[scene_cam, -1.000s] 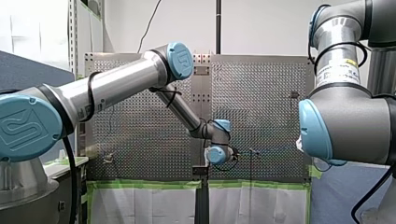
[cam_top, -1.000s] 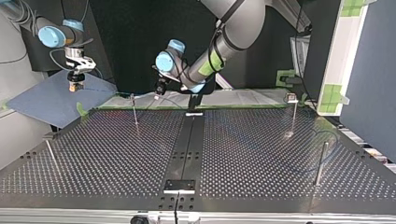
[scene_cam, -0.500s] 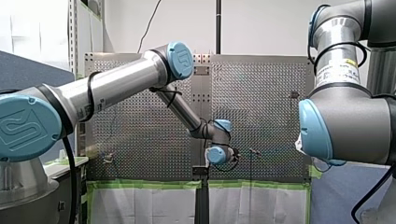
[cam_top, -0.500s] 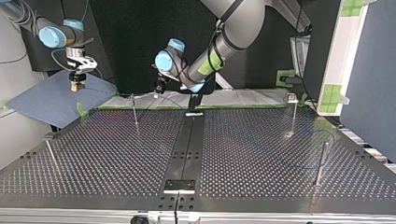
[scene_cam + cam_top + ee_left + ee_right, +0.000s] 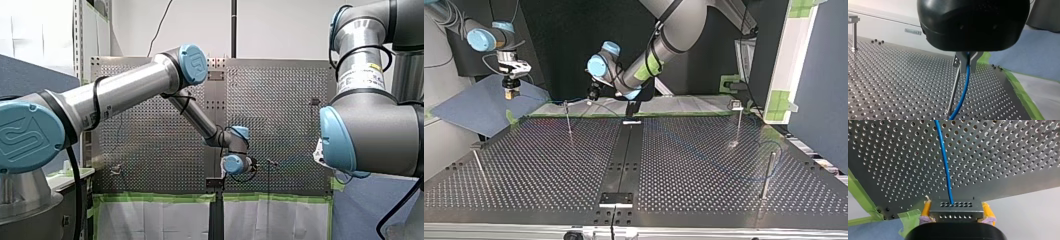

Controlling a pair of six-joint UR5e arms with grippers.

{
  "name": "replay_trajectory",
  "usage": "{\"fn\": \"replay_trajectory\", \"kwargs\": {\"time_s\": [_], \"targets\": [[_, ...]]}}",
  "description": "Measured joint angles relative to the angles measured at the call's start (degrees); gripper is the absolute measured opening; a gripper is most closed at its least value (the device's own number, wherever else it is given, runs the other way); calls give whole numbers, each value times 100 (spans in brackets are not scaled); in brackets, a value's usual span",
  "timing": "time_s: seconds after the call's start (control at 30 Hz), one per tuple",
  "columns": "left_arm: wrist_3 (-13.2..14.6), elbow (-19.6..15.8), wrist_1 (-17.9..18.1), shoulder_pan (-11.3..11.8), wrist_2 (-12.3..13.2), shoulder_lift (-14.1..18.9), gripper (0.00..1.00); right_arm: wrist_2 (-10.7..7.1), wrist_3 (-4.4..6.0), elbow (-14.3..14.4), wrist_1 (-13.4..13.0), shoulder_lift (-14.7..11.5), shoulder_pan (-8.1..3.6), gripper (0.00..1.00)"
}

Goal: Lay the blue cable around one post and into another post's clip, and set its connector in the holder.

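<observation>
Perforated metal makes up the table (image 5: 549, 170), with a few thin posts standing on it and a dark strip down its middle.

My left gripper (image 5: 968, 65) is pinched narrow on the blue cable (image 5: 963, 93), which hangs from between its fingers down to the table. A slim post (image 5: 954, 90) stands just beside that run of cable, and its clip (image 5: 956, 61) is right against the fingers. The cable looks level with the clip but not clearly seated in it.

My right gripper (image 5: 956, 212) holds the connector (image 5: 956, 205), a small perforated metal block, between its yellow pads (image 5: 926, 210). The cable leaves the top of the block and runs away over the table. In the top view this gripper hangs in the air off the far left corner of the table, above a blue sheet (image 5: 469, 110).

At the top view's right, a faint blue curve lies near the near-right post (image 5: 766, 175). That suggests the wrap around the first post is done, though the line is too thin to be sure. I judge the clipping step to be in hand. The connector is not yet set down, and I cannot pick out the holder with certainty.
</observation>
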Motion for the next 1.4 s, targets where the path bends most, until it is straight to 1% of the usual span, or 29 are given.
{"fn": "replay_trajectory", "kwargs": {"time_s": [0.2, 0.4, 0.7, 1.0, 1.17, 1.4], "targets": [[3, -18, -9, 5, -80, 0, 1, -1, -30, 0, 46, 112, -4, 17], [4, -25, -6, 40, -97, 0, 1, 6, -36, -15, 82, 146, -30, 17], [0, -26, 10, 127, -101, -4, 1, 127, -2, -33, 94, 156, -95, 17], [2, -20, 44, 202, -13, -6, 1, 177, 57, -95, 106, 166, -108, 17], [-3, -25, 35, 207, 57, -8, 1, 176, 43, -102, 119, 166, -116, 17], [2, -137, 73, 156, 64, -9, 1, 170, 27, -102, 128, 172, -109, 17]]}}
